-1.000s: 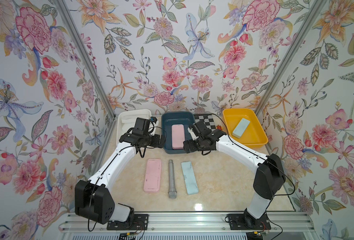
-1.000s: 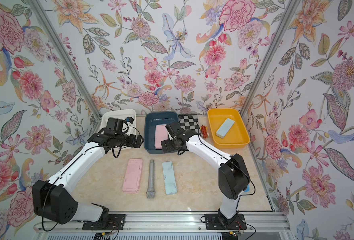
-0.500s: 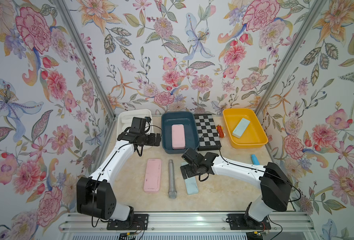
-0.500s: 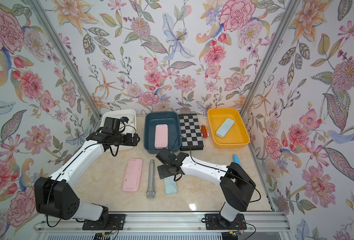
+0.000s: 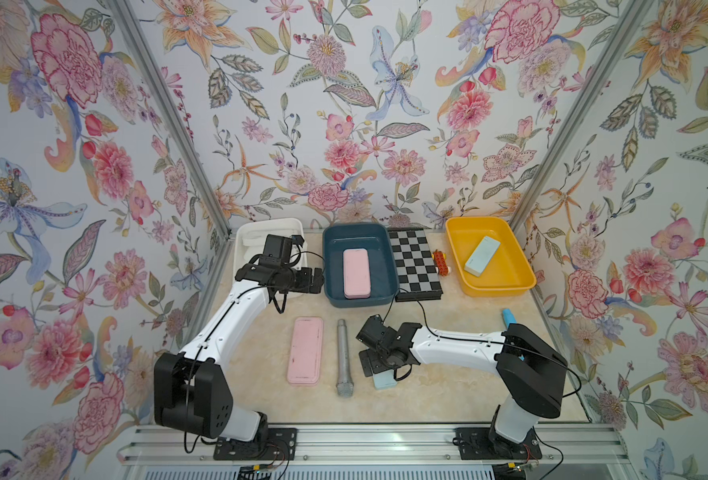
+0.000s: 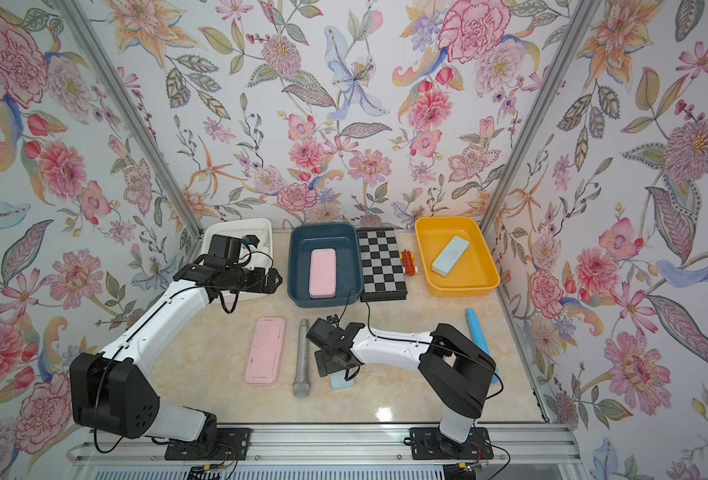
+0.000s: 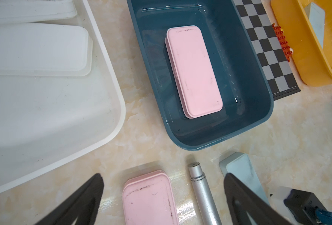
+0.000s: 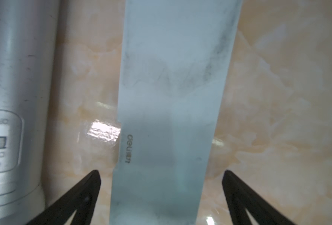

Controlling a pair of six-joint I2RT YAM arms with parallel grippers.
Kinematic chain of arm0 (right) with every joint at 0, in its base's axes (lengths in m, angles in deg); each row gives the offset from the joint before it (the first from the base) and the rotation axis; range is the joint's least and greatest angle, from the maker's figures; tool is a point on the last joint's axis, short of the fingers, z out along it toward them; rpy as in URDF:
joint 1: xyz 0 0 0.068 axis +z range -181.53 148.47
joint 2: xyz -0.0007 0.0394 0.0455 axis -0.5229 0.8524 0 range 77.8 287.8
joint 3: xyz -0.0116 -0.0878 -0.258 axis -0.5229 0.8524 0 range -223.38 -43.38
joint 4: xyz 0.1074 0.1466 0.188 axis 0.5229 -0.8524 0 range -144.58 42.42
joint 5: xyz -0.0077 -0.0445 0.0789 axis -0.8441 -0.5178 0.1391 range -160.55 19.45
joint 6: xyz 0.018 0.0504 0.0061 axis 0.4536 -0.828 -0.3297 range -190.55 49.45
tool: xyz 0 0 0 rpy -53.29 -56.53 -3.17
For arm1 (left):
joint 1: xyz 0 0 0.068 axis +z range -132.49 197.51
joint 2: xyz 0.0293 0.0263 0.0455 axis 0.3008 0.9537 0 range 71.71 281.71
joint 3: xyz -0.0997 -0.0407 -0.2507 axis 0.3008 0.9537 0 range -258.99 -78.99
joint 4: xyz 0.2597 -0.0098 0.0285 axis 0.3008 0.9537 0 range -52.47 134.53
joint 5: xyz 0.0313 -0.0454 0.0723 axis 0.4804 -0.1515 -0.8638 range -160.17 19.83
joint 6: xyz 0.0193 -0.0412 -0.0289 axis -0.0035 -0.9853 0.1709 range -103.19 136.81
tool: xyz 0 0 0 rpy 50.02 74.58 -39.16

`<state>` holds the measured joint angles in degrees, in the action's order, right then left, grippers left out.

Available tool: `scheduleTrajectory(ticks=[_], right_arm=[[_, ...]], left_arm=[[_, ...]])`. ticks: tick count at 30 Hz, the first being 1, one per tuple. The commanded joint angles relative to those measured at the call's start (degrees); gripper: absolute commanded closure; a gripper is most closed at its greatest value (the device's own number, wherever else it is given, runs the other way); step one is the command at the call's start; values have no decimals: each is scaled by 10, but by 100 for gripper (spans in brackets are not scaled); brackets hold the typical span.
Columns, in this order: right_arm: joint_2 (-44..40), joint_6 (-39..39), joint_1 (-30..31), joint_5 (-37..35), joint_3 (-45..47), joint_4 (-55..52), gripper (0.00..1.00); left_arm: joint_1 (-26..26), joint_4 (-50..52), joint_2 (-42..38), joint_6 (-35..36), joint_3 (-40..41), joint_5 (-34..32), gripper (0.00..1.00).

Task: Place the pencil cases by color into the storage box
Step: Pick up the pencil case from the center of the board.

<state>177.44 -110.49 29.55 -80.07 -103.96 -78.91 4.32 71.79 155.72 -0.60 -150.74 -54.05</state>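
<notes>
R pincer wide open, straddling the pale blue case on the worktop — fingers either side, not gripping; mic just beside. L pincer wide open too, empty, hanging by the dark blue tray. Pink case lies loose on the mic's other side — another pink case in the dark blue tray, second pale blue case in yellow tray, white cases in white tray.

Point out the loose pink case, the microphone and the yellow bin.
loose pink case (image 5: 305, 351): in a top view, middle of its lid
microphone (image 5: 342, 355): in a top view, middle of its shaft
yellow bin (image 5: 499, 289): in a top view, its near wall
</notes>
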Motion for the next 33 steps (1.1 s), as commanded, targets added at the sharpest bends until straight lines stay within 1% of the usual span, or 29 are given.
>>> scheduleTrajectory(ticks=[1,2,4,6,7,11,13,17,19,21,22,26,30,33], right_arm=[[17,-16,6,-8,5,13,1],[20,-16,9,-8,4,14,2],[26,-18,14,-8,4,15,9],[27,-21,17,-8,6,17,12],[28,-22,18,-9,8,19,15],[26,-25,21,-11,11,20,22],[23,-25,22,-15,11,19,28],[17,-21,25,-27,2,3,35],[14,-16,24,-32,-3,-3,42],[8,-11,23,-41,-11,-15,44],[1,-6,23,-47,-15,-22,46],[-35,16,10,-82,-40,-64,46],[-88,42,-15,-120,-73,-119,42],[-127,65,-54,-128,-94,-151,41]], left_arm=[[-3,11,-12,-1,5,6,2],[-4,11,-13,-1,6,5,2],[-4,11,-15,-1,6,2,2],[-4,10,-15,-1,6,3,1],[-4,11,-14,-1,6,4,2],[-4,10,-15,-1,6,4,2],[-4,11,-15,-1,5,4,2],[-4,10,-12,-2,4,5,2],[-4,11,-11,-2,4,5,1],[-4,10,-11,-2,4,5,2],[-4,11,-12,-2,5,5,2],[-4,10,-11,-3,4,6,2],[-3,10,-11,-3,3,8,2],[-3,10,-9,-3,3,9,2]])
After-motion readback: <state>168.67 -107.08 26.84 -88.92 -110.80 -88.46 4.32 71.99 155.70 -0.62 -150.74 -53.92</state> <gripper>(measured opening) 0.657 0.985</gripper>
